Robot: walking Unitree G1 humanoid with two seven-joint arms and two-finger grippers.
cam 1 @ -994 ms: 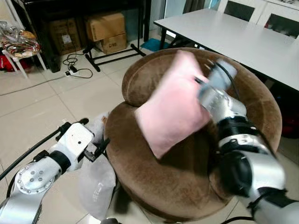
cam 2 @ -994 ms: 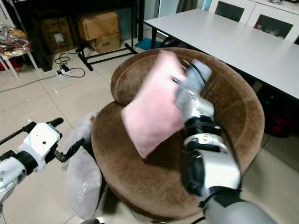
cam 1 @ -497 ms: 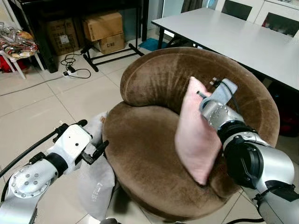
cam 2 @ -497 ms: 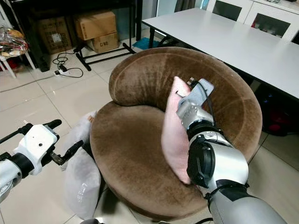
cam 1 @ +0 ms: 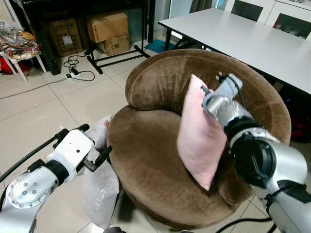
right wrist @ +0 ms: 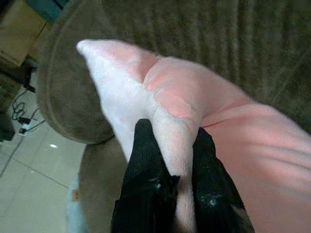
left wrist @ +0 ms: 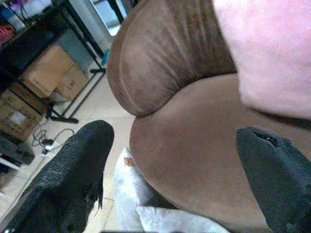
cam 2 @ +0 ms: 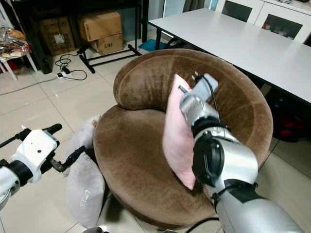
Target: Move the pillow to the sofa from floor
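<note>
Pillow (cam 1: 199, 136) shifted upright, sofa (cam 1: 155, 160), right gripper (right wrist: 171, 160) pinching

Open seat room on the left half of the brown sofa (cam 1: 155, 160), wide and bare. Blocked on the right half by the pink pillow (cam 1: 199, 136) standing on edge, pinched by the right gripper (right wrist: 170, 167). Blocked behind by the curved backrest (cam 1: 165, 80). Low by the sofa's left side, grey pillows (cam 1: 99, 187) on the floor (cam 1: 43, 116), touching the sofa, beside the spread left gripper (cam 1: 92, 145).
</note>
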